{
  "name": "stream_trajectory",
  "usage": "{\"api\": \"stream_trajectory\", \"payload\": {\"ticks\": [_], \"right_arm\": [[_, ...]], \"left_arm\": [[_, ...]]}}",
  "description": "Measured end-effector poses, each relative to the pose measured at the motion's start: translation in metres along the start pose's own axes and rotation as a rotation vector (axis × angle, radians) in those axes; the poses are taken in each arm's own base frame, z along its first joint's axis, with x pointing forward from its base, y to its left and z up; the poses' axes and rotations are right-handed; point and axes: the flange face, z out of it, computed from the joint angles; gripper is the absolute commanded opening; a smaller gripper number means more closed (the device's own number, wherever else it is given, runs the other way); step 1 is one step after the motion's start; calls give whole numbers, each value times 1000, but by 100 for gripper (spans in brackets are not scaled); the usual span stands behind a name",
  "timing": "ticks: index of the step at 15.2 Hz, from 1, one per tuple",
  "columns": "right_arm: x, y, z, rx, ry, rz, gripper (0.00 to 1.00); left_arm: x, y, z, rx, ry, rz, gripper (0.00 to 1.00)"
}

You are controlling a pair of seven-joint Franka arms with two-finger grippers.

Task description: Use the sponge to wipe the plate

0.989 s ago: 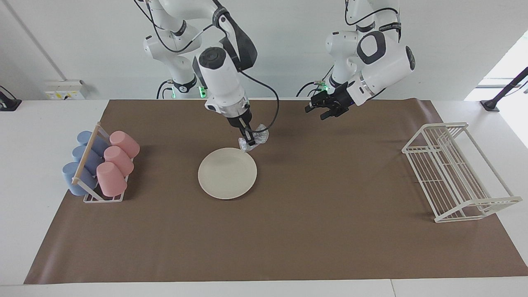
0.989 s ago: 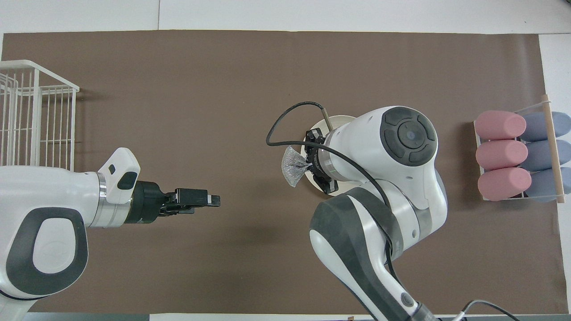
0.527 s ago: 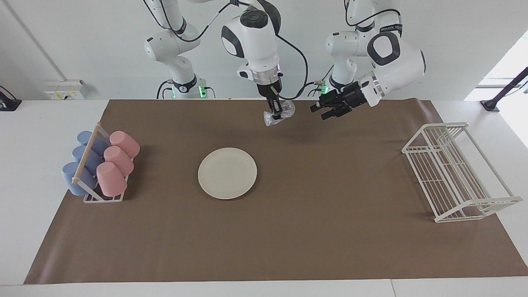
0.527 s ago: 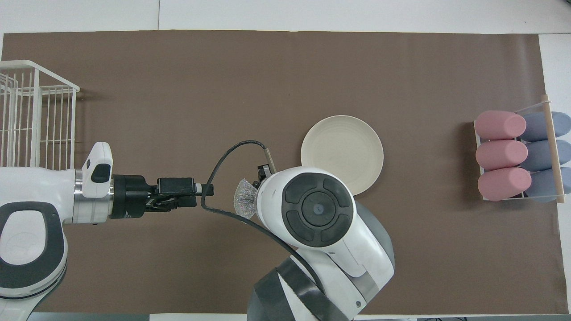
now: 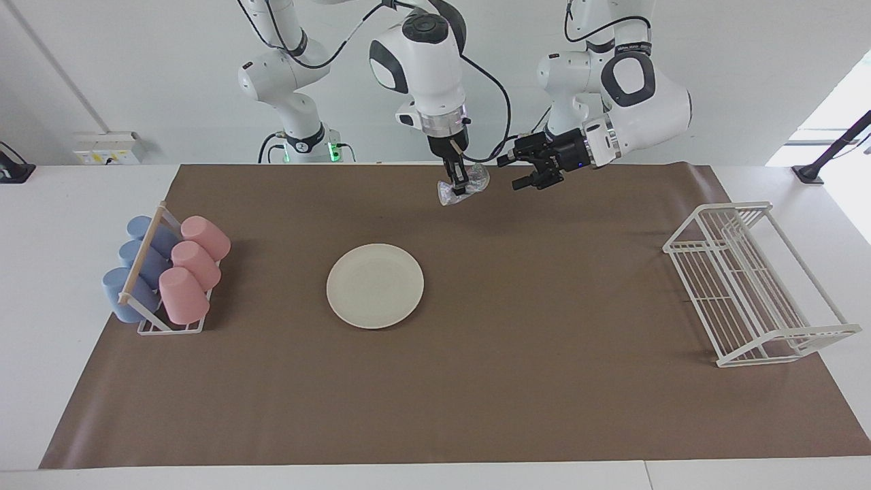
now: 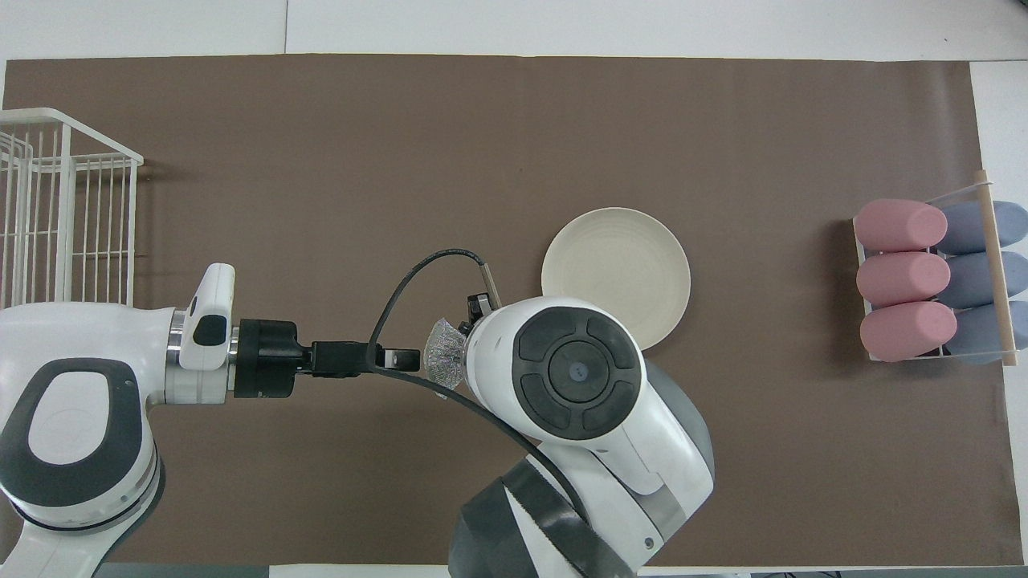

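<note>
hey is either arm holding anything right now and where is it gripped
The right gripper holds the sponge, pinched around its middle, up over the mat. The left gripper is open beside it, holding nothing.

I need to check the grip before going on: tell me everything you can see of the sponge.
The sponge is a small, crinkly, silvery-white pad, semi-translucent like shiny mesh. The right gripper is shut on its middle, bunching it so both ends flare out. It hangs in the air over the brown mat, clear of the plate and touching nothing else. The left gripper, open, points at it from beside, close but apart.
</note>
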Motion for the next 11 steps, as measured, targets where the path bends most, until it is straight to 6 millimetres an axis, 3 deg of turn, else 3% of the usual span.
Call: {"api": "stream_trajectory", "payload": {"ticks": [2, 4, 6, 8, 9, 11], "right_arm": [[0, 0, 0, 0, 0, 0, 0], [0, 0, 0, 0, 0, 0, 0], [0, 0, 0, 0, 0, 0, 0], [0, 0, 0, 0, 0, 0, 0], [0, 0, 0, 0, 0, 0, 0], [0, -1, -1, 2, -1, 1, 1]], "left_arm": [[6, 0, 14, -30, 15, 2, 98], [6, 5, 32, -24, 5, 12, 87], [5, 7, 39, -21, 0, 18, 44], [5, 7, 37, -23, 1, 17, 6], [5, 6, 37, -25, -1, 16, 0], [8, 3, 30, -31, 6, 7, 0]]}}
